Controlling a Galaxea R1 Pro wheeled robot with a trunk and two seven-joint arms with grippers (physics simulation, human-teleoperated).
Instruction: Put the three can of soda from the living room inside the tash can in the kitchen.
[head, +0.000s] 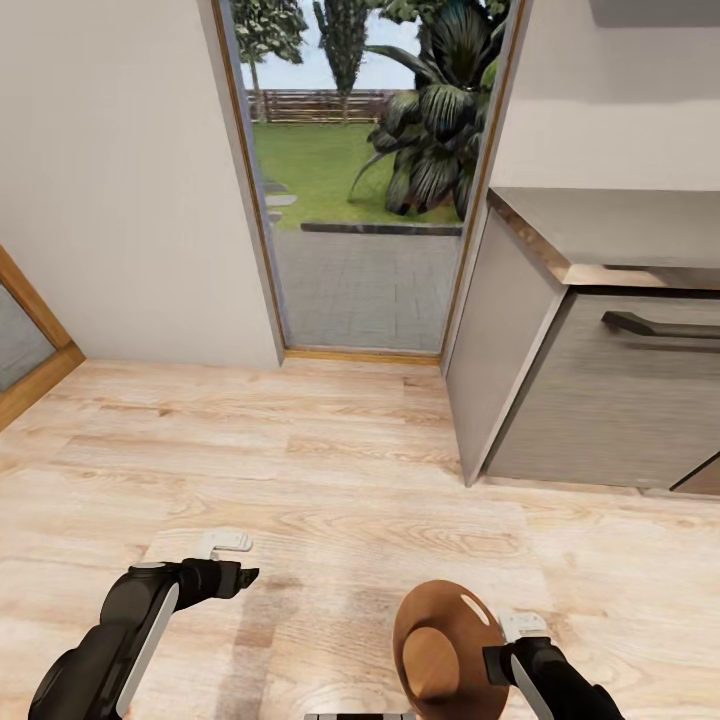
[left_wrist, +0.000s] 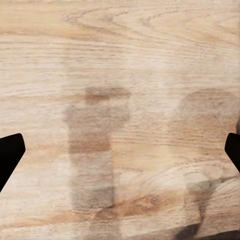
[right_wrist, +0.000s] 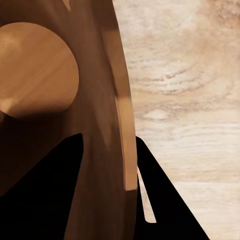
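Observation:
The trash can (head: 438, 630), a round copper-brown bin, hangs tilted just above the wood floor at the bottom of the head view, its open mouth turned toward the camera. My right gripper (head: 505, 650) is shut on its rim. In the right wrist view the bin's wall (right_wrist: 100, 100) runs between the two dark fingers (right_wrist: 170, 200), and nothing lies inside the bin. My left gripper (head: 243, 577) hovers over bare floor, open and empty, its fingertips (left_wrist: 9, 155) far apart. The soda cans are out of view.
A wood-framed glass door (head: 365, 200) straight ahead looks onto a garden. A grey cabinet (head: 600, 400) with a dark handle and a countertop (head: 620, 225) stands at the right. Another framed glass panel (head: 25, 350) is at the far left. Wood floor (head: 330, 470) lies between.

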